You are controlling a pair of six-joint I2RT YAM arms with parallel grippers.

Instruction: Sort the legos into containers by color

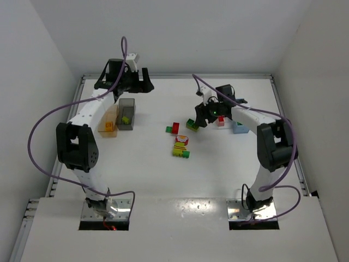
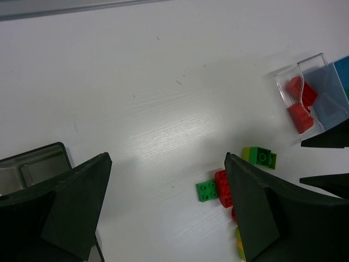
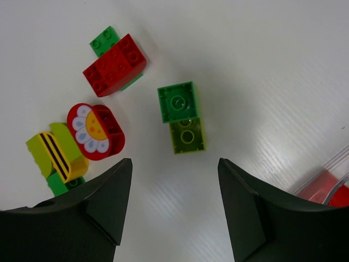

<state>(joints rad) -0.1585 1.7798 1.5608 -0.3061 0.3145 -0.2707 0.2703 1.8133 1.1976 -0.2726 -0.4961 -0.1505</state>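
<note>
Left gripper [image 1: 133, 88] hangs over the far left of the table [image 1: 152, 174], jaws spread wide with nothing between them, just beyond the grey bin [image 1: 126, 114], which sits beside the orange bin [image 1: 109, 123]. There's a yellow-green brick [image 1: 125, 119] in the grey one and an orange brick [image 1: 108, 126] in the orange one. Over on the right, the right gripper [image 3: 174, 164] is low over the table, jaws parted and holding nothing, and right ahead of its fingertips lies a green brick [image 3: 178, 101] touching a lime brick [image 3: 187, 135] end to end. To their left in the wrist view sits a red brick [image 3: 114, 65] stacked on a green plate, then a red flower piece [image 3: 95, 131] touching a yellow striped piece [image 3: 57, 155]. All of these legos lie loose mid-table. Beside the right arm stand the clear bin [image 2: 283, 82], red bricks [image 2: 301, 103] inside, and the light blue bin [image 1: 240, 128] against it.
</note>
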